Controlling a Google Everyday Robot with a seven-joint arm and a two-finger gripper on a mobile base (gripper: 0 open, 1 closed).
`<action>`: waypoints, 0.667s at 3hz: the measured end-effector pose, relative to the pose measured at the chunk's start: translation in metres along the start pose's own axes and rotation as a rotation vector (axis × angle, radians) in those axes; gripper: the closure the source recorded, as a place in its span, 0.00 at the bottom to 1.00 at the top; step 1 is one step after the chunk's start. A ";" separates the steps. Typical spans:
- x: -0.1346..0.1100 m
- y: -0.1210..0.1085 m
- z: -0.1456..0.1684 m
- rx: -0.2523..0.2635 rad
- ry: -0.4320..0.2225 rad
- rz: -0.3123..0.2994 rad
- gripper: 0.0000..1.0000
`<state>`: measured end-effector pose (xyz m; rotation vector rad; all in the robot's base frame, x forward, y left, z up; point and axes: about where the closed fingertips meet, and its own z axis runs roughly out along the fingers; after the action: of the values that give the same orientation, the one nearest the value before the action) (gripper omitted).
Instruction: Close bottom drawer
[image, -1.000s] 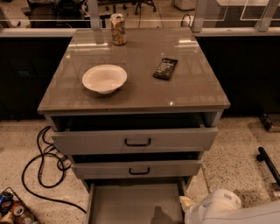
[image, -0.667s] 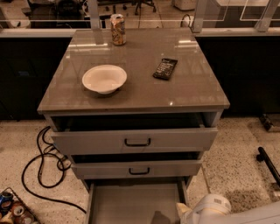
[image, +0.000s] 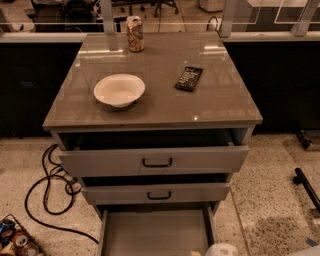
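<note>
The bottom drawer (image: 155, 231) is the lowest of three grey drawers in the cabinet. It is pulled far out toward me, so I see its bare grey floor and side walls. Its front and handle are cut off by the bottom edge of the camera view. My gripper is out of view below that edge. Only a white rounded part of my arm (image: 221, 249) shows, at the drawer's right side near the front.
The middle drawer (image: 157, 193) and top drawer (image: 155, 161) are each slightly open. On the cabinet top (image: 220, 107) are a white bowl (image: 119, 90), a can (image: 134, 33) and a black remote (image: 188, 78). A black cable (image: 47, 197) lies on the floor left.
The white part of my arm has sunk lower and a little left, so less of it shows. The drawers have not visibly moved.
</note>
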<state>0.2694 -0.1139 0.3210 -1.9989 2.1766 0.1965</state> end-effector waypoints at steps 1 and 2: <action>-0.014 0.014 0.031 0.005 -0.007 -0.032 0.14; -0.022 0.022 0.049 -0.001 -0.032 -0.040 0.37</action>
<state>0.2514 -0.0798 0.2780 -2.0236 2.1153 0.2228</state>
